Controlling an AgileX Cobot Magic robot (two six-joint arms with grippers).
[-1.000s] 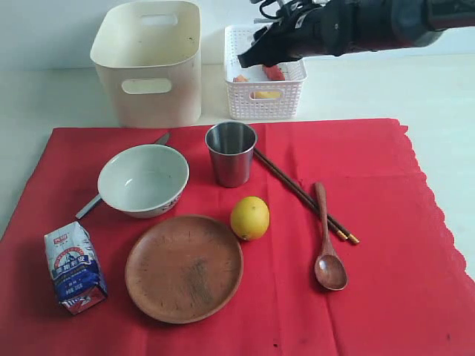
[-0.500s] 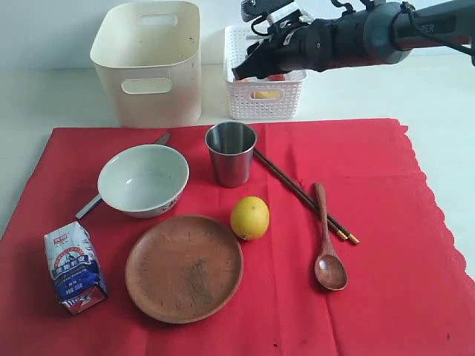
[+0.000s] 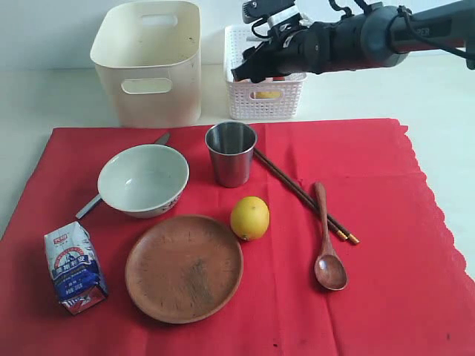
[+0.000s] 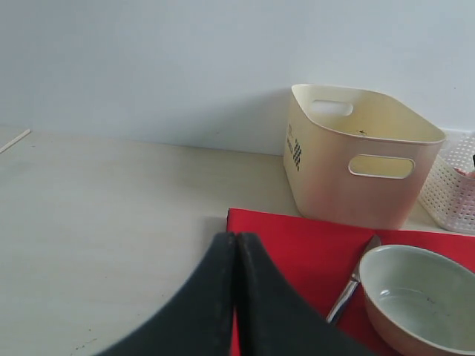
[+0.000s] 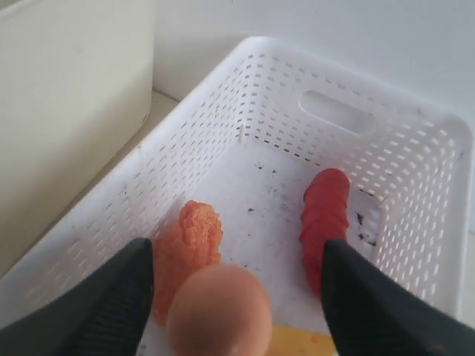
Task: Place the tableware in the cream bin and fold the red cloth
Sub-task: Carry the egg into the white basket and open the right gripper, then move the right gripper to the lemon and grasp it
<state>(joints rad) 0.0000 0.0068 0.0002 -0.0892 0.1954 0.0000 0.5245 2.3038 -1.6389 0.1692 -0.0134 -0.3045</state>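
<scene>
On the red cloth [image 3: 356,163] lie a white bowl [image 3: 143,179], a steel cup [image 3: 231,152], a brown plate [image 3: 184,268], a wooden spoon [image 3: 327,245], dark chopsticks [image 3: 300,194] and a knife [image 3: 89,205] partly under the bowl. The cream bin [image 3: 152,63] stands behind the cloth. My right gripper [image 3: 245,65] hovers open over the white basket [image 3: 263,104]. A blurred egg [image 5: 219,311] sits loose between its fingers [image 5: 236,252]. My left gripper [image 4: 235,237] is shut and empty, near the cloth's corner [image 4: 297,237], short of the bowl [image 4: 423,297] and bin [image 4: 356,163].
A lemon [image 3: 249,217] lies between cup and plate. A milk carton [image 3: 74,267] stands at the cloth's front left. The basket [image 5: 349,119] holds a red sausage [image 5: 324,215], an orange lump [image 5: 189,245] and something yellow [image 5: 297,345].
The right arm has turned and shifted slightly over the basket. Its jaws have widened, and the egg now sits free between them.
</scene>
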